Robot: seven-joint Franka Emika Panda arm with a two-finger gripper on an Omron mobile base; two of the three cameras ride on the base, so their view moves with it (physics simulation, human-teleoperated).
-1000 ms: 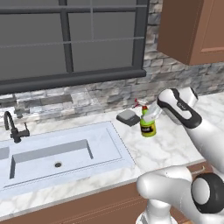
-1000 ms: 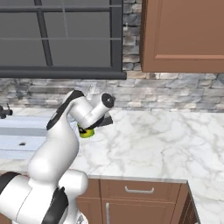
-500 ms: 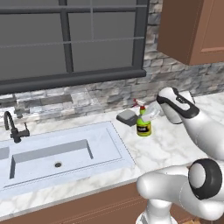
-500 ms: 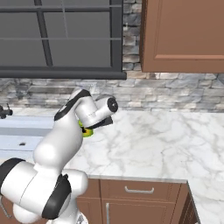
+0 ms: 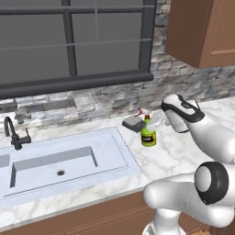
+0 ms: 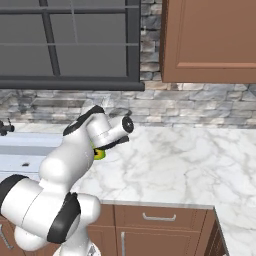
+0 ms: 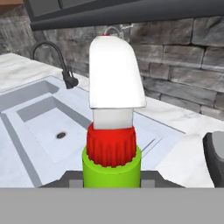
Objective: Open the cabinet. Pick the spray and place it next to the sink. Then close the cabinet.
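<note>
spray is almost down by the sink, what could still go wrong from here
1. The spray is a tall, narrow bottle held high up by the end effector; if released tilted, it may topple on the marble counter.
2. A dark pad lies right beside it and the sink rim is close, so a nudge could knock either.

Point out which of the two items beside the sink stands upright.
The green spray, its white nozzle on top, held by the pincer. The dark grey pad just behind it lies flat on the marble.
</note>
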